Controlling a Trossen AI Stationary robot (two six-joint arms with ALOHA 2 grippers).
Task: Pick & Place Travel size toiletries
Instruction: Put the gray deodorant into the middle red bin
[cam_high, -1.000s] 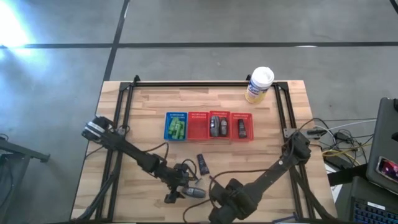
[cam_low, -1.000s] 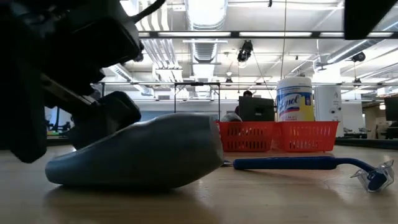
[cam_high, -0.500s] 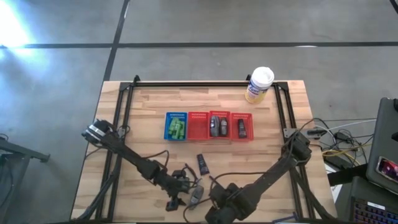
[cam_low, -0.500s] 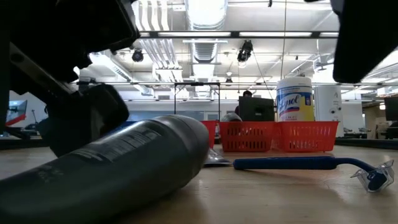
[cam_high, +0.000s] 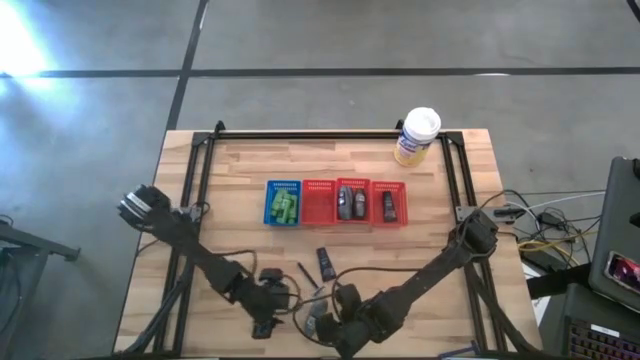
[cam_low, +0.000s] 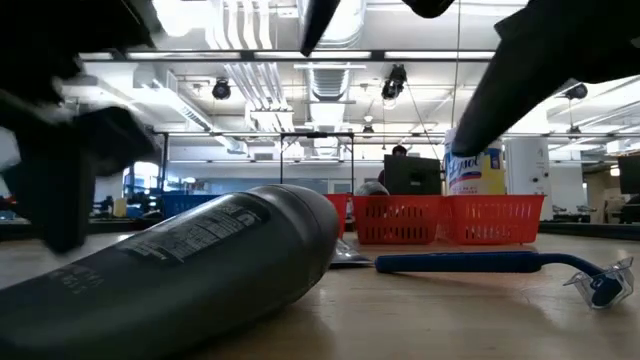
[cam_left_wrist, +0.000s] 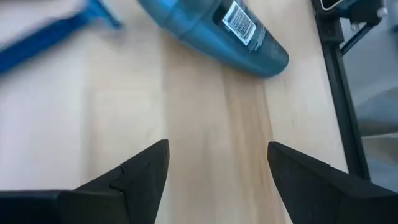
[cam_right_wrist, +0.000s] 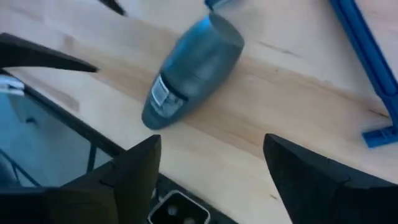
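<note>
Dark grey-blue tapered plastic bottle (cam_right_wrist: 189, 71) with a white barcode label lies on its side on the light wooden table (cam_high: 230, 165), right at the near edge, between the two grippers. Low view shows it flat on the wood, printed side up, nothing touching it. A long blue-handled razor (cam_low: 500, 263) lies just beside it; a small black tube (cam_high: 325, 263) lies a bit farther in.

Left gripper (cam_left_wrist: 217, 171): fingers spread wide, nothing between them, bare wood in the gap. The bottle sits ahead of it, apart from the tips. Released.

Right gripper (cam_right_wrist: 211, 168): fingers also wide apart, empty, above the near table edge close to the bottle, not touching it.

Mid-table row of small mesh baskets: a blue one (cam_high: 283, 203) with bright green bottles (cam_high: 287, 207), and three red ones (cam_high: 355, 203), two holding dark bottles. Yellow-and-white canister with white lid (cam_high: 417, 137) stands at the far edge.
</note>
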